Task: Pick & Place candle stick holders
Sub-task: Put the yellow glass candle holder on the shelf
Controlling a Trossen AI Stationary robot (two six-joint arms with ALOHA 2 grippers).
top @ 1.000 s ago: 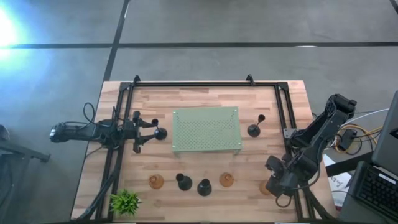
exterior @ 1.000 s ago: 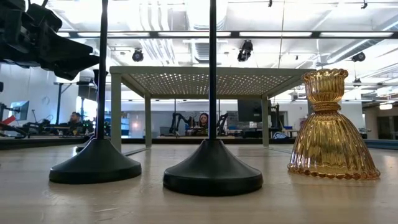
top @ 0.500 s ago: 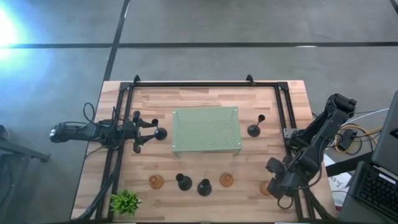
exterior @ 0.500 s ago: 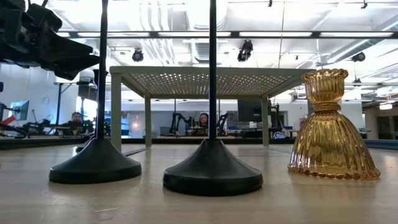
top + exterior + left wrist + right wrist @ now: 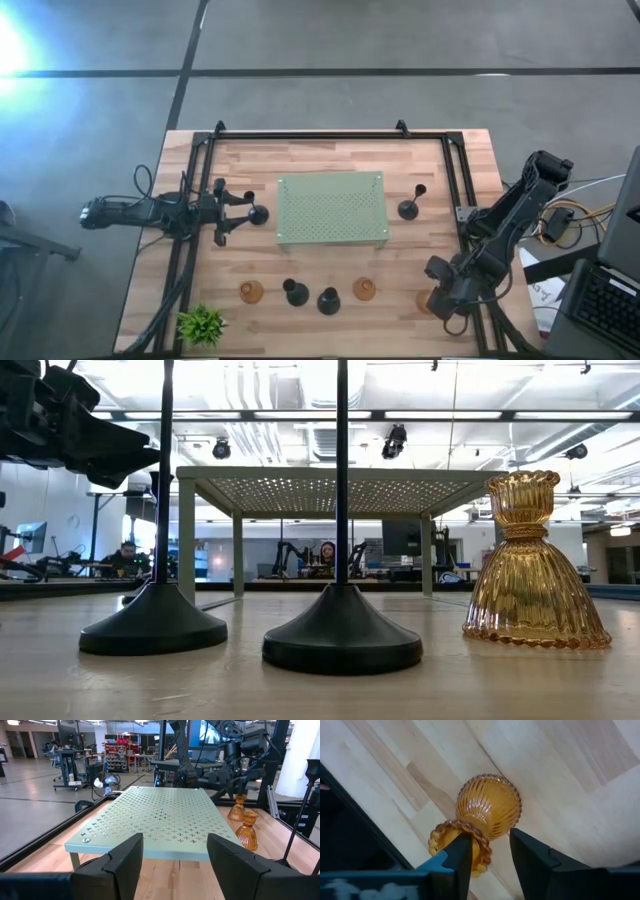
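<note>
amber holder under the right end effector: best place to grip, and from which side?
Grip the amber holder at its narrow neck, just under the beaded cup rim, coming straight down from above. The ribbed skirt flares too wide. The right end effector already hangs over the cup end.

An amber ribbed glass candle stick holder (image 5: pixel 485 817) stands on the pale wooden table (image 5: pixel 555 775), seen from above, its beaded cup rim nearest the camera. The right gripper (image 5: pixel 489 851) hangs over it with one dark finger over the cup's mouth and the other to the right of the rim; whether they touch the glass is hard to tell
</note>
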